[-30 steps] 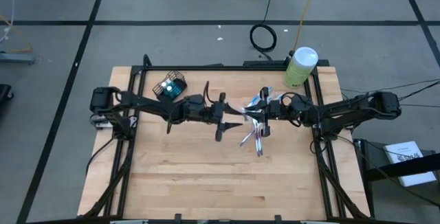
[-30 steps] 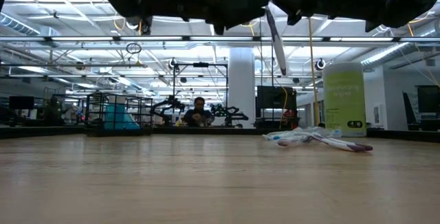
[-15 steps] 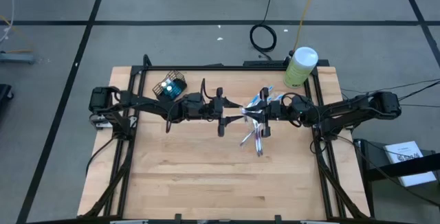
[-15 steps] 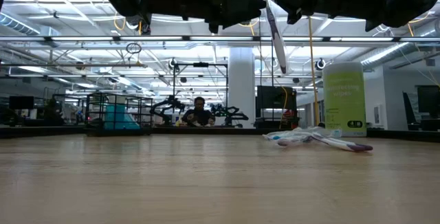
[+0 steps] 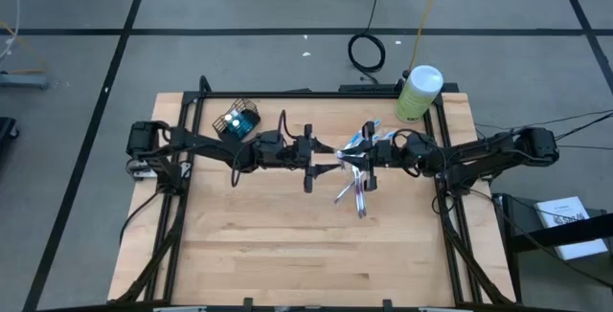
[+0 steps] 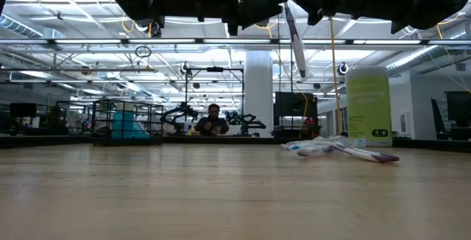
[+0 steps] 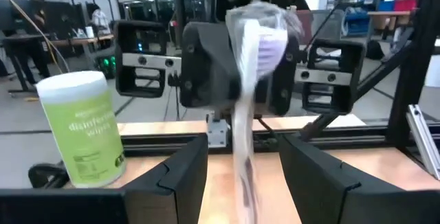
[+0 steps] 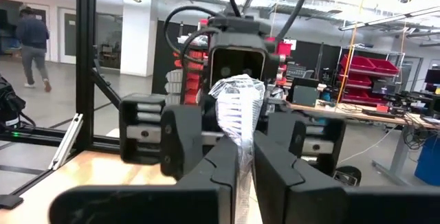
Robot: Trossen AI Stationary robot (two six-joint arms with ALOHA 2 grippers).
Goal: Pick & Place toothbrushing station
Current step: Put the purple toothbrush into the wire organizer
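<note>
Here the two arms meet above the middle of the worktop [image 5: 287,245], nose to nose. The right gripper [image 5: 356,167] is clamped narrow on a wrapped toothbrush [image 7: 242,124] — in the right wrist view its two dark fingers [image 8: 218,170] press against the crinkled wrapper from both sides, and the brush hangs down from them clear of the wood, as the low view shows. The left gripper [image 5: 326,163] faces it with its jaws standing apart; in the left wrist view the brush sits in the gap between the left fingers [image 7: 184,165], but whether they touch it I cannot tell.

Below and just behind the grippers, a loose pile of toothbrushes [image 5: 358,189] — blue, white and some purple — lies flat on the wood toward the right half of the worktop, nearer its back edge than its front. In the low view the pile shows as a low heap with one purple-tipped handle pointing out to the side.

The dark wire-mesh cup holder [image 5: 238,120] sits near the back left corner, well apart from the pile, standing upright with something blue showing inside it.

A pale green canister of disinfecting wipes [image 5: 418,93] with a white lid stands upright at the back right corner. Beyond the back edge, a coil of black cable [image 5: 366,53] lies on the floor, and a person [image 6: 212,120] shows far off in the room behind the table.
</note>
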